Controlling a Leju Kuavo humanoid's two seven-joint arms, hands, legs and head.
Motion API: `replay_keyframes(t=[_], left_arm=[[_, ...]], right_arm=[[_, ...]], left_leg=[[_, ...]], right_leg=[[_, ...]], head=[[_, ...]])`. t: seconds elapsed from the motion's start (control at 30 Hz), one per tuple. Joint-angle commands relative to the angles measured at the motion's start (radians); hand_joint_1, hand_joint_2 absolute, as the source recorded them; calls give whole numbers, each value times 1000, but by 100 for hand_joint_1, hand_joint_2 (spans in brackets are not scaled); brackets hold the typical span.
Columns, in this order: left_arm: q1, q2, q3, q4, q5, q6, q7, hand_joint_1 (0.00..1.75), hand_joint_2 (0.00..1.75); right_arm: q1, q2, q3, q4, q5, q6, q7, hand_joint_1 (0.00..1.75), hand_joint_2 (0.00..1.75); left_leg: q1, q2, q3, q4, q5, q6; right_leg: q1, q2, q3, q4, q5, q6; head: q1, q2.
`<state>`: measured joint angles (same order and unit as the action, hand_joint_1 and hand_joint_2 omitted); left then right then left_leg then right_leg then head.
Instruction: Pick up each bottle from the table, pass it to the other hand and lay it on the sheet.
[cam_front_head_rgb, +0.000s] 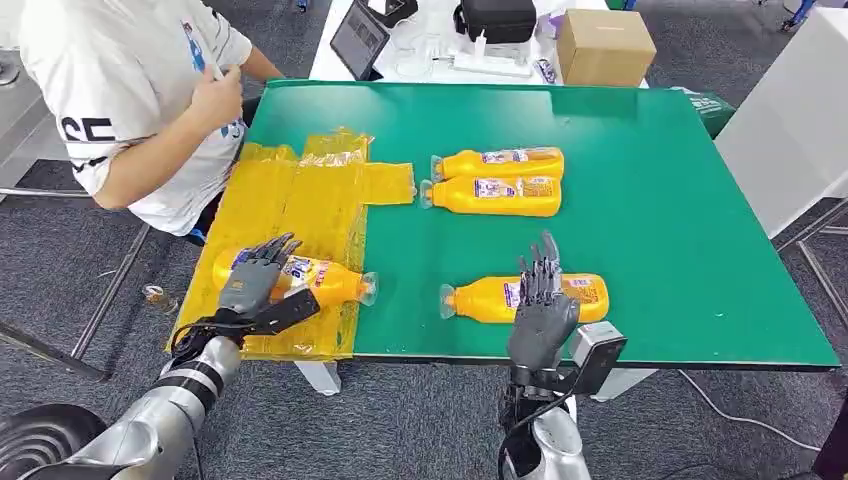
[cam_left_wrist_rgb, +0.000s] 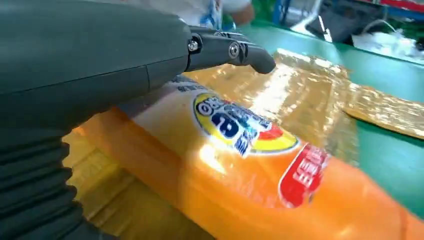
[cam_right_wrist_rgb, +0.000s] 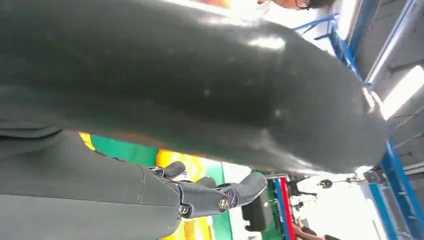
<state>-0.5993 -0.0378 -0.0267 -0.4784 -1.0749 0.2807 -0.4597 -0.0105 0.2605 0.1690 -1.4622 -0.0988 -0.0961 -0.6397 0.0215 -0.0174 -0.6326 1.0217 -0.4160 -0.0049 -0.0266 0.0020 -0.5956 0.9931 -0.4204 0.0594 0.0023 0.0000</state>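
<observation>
watch the bottle on the sheet (cam_front_head_rgb: 300, 277) — it lies on its side on the yellow sheet (cam_front_head_rgb: 300, 195) near the table's front edge and could roll if your left hand (cam_front_head_rgb: 255, 278), fingers spread above it, brushes it. your right hand (cam_front_head_rgb: 540, 300) hovers with fingers apart over the nearest bottle (cam_front_head_rgb: 525, 298) on the green table (cam_front_head_rgb: 680, 200); a glancing touch could spin it. orange, glossy, clear caps.

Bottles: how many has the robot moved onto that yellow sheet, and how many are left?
One bottle already lies on the yellow sheet, with the left robot hand over it, fingers spread. The right robot hand hovers open over the near bottle on the green table, apparently next. Two far bottles lie untouched. So roughly one done, three left.
</observation>
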Motion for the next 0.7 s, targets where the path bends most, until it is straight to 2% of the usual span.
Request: replay_keyframes(t=[0.03, 0.07, 0.17, 0.33, 0.43, 0.47, 0.5, 0.53, 0.6, 0.63, 0.7], left_arm=[[41, 5, 19, 23, 90, -103, -17, 0, 0], [39, 3, 24, 23, 101, -119, -18, 0, 0], [39, 3, 50, 6, 185, -235, -40, 0, 0], [63, 9, 86, -65, 337, -400, -113, 0, 0], [95, -22, 92, -164, 437, -330, -143, 0, 0], [110, -60, 137, -218, 519, -256, -188, 0, 0], [124, -83, 133, -272, 554, -227, -188, 0, 0], [139, -116, 172, -327, 610, -141, -225, 0, 0], [183, -153, 159, -487, 688, -6, -238, 0, 0], [201, -149, 124, -561, 702, 65, -238, 0, 175], [219, -143, 80, -631, 779, 135, -238, 0, 175]], right_arm=[[-52, 4, -50, 111, -14, -15, 11, 0, 0], [-51, 3, -51, 113, -15, -16, 12, 0, 0], [-53, 1, -53, 123, -16, -18, 16, 0, 0], [-66, 0, -49, 157, -14, -14, 15, 0, 0], [-64, 2, -44, 160, -9, -10, 12, 0, 0], [-58, 2, -39, 152, 3, -16, 7, 0, 0], [-49, 3, -33, 142, 12, -22, 7, 0, 0], [-44, 5, -28, 138, 23, -28, 11, 0, 0], [-36, 1, -1, 133, 60, -46, 19, 0, 0], [-36, -8, 16, 135, 86, -56, 23, 0, 0], [-42, -25, 41, 147, 134, -69, 35, 0, 0]], left_leg=[[0, 4, 7, -3, 0, 2], [0, 1, 6, -2, 0, 1], [0, -1, 7, -2, 1, 1], [0, 2, 10, -3, 2, 3], [0, -1, 11, -2, 1, 2], [0, 1, 11, -3, 1, 3], [0, 1, 11, -3, 1, 3], [0, -3, 9, -1, 1, 3], [1, -2, 8, 0, 1, 3], [1, -3, 4, 1, 1, 2], [1, -2, 3, 1, 0, 3]], right_leg=[[2, 2, 7, -4, 1, -4], [1, 1, 6, -2, -1, -1], [0, 0, 7, -2, -1, 0], [1, 1, 11, -4, 1, -2], [0, -1, 12, -2, 0, 0], [1, 0, 12, -3, 0, -1], [1, 0, 12, -4, 0, -2], [1, -3, 11, -2, -1, 0], [1, -4, 9, -2, 0, -2], [1, -5, 5, -1, 0, -2], [2, -4, 3, -1, 0, -3]], head=[[0, 0], [0, 0], [0, 0], [0, 0], [1, 0], [0, 0], [1, 0], [1, 0], [0, 0], [1, 0], [0, 0]])
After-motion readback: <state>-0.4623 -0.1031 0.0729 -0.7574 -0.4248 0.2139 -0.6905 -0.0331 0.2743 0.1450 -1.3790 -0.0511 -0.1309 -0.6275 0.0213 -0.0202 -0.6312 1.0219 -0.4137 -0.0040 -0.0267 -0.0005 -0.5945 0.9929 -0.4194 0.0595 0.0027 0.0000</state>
